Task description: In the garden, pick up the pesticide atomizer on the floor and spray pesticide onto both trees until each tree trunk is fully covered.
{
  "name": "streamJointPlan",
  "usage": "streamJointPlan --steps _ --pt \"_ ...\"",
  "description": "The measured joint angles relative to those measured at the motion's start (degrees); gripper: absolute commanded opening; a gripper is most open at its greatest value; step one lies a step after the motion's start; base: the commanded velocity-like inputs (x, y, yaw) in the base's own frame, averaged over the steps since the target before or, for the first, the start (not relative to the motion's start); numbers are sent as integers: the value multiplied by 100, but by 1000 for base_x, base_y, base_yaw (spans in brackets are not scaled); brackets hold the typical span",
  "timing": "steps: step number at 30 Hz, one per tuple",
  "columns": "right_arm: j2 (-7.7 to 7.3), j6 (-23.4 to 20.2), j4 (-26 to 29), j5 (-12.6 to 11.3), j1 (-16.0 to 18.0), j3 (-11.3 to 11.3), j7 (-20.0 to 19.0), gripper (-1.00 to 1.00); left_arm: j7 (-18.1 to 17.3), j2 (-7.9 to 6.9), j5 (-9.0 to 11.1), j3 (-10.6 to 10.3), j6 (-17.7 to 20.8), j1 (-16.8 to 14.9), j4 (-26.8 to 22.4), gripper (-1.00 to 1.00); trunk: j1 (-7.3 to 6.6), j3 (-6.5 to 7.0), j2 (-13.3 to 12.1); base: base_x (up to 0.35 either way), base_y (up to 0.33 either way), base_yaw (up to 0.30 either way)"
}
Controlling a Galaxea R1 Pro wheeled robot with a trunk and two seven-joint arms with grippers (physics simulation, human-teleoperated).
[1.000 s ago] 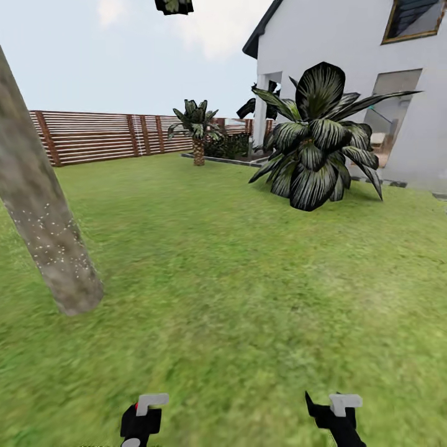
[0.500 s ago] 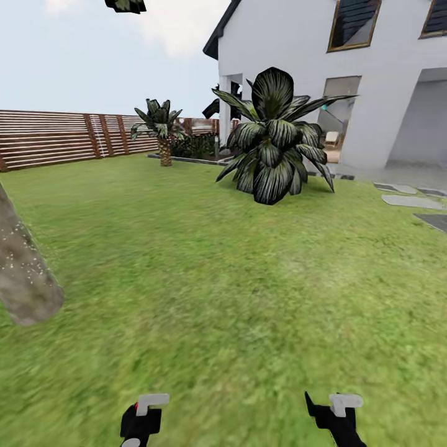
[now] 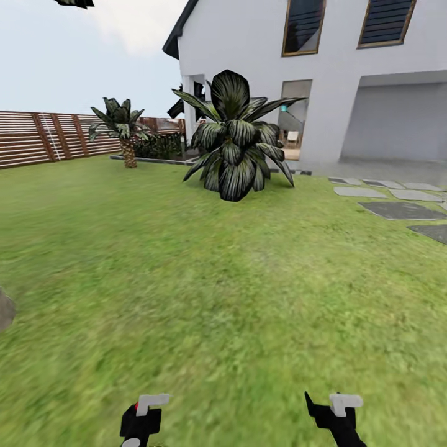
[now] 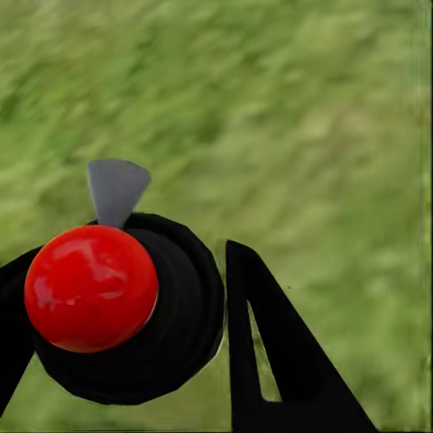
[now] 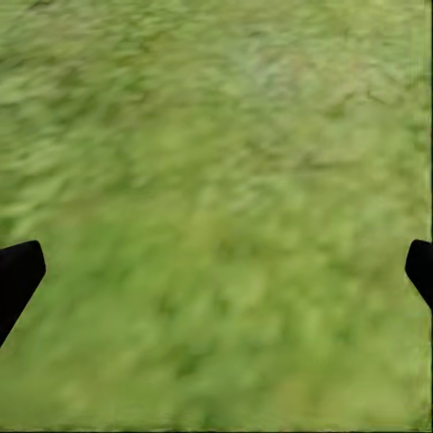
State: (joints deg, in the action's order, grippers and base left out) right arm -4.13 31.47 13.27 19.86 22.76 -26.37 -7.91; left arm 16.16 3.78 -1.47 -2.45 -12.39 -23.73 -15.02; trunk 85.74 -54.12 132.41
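The pesticide atomizer (image 4: 126, 311) sits in the left gripper (image 4: 135, 334), seen end-on in the left wrist view: a round, matte black body with a glossy red ball on top and a flat grey wedge-shaped tab sticking out behind it. A black finger (image 4: 271, 352) with a triangular cut-out lies just beside the bottle's right side and another dark finger edge touches its other side, so the fingers are clamped on it. In the head view the same gripper (image 3: 144, 415) appears at the near bottom edge, left of centre, as a black block with a pale grey tip and a speck of red.

The right gripper (image 3: 335, 413) shows at the near bottom right, black with a pale grey tip. In the right wrist view its two dark fingertips (image 5: 18, 275) stand wide apart at opposite edges, with blurred grass between them and nothing held.

The floor (image 3: 223, 279) is soft, mottled green lawn. At the far left edge a small rounded grey-brown piece of tree trunk (image 3: 5, 308) meets the grass. Flat, irregular grey stepping stones (image 3: 397, 208) lie to the far right. Farther off stands a broad-leaved striped plant (image 3: 234, 146) with dark, glossy blades, a small palm (image 3: 121, 127) to its left, a brown slatted wooden fence (image 3: 43, 136) behind, and a smooth white house (image 3: 323, 81) with dark windows.
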Motion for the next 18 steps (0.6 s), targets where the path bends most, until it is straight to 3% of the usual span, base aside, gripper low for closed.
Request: streamJointPlan --steps 18 --pt "0 0 0 0 0 0 2 100 0 0 0 0 0 0 0 -100 0 0 0 -185 -236 -300"
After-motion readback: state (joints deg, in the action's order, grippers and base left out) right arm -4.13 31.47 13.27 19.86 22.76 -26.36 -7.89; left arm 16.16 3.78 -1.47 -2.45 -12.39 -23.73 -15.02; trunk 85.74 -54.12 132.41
